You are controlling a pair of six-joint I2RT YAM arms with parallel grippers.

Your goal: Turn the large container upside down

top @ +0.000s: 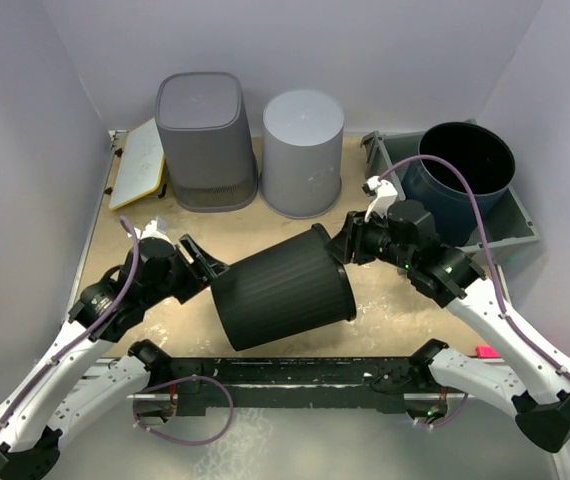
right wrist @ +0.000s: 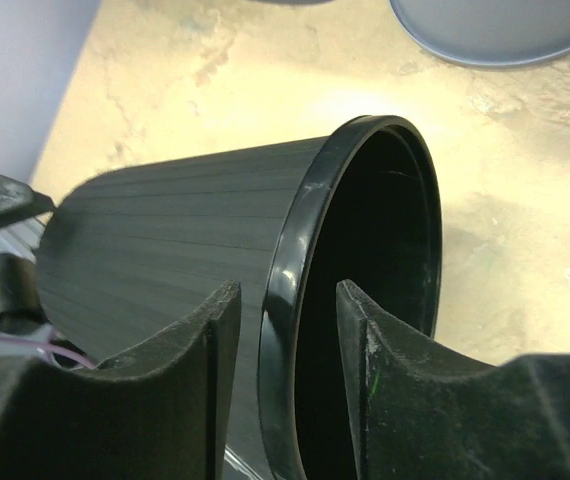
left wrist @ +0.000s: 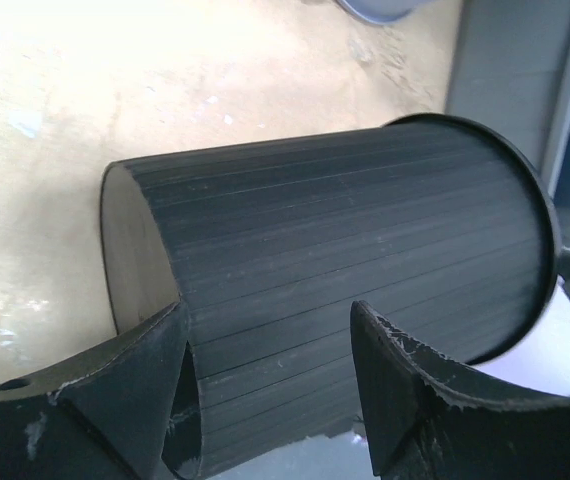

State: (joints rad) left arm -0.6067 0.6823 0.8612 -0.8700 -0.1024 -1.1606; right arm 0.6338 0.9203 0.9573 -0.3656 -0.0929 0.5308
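The large container (top: 285, 290) is a black ribbed bin lying on its side in the middle of the table. Its flat bottom (left wrist: 130, 250) points to the left and its open mouth (right wrist: 375, 250) to the right. My left gripper (top: 203, 262) is at the bottom end, and in the left wrist view it (left wrist: 268, 305) stands open with the ribbed wall (left wrist: 345, 230) just beyond its fingers. My right gripper (top: 345, 243) is at the mouth. There it (right wrist: 287, 290) is open and straddles the glossy rim (right wrist: 310, 200), with a gap on each side.
At the back stand an upturned dark grey bin (top: 205, 140) and an upturned light grey bin (top: 303, 150). A dark blue bin (top: 465, 175) sits in a grey tray (top: 525, 225) at the back right. A pale board (top: 137, 165) leans at the back left. A black rail (top: 285, 375) runs along the near edge.
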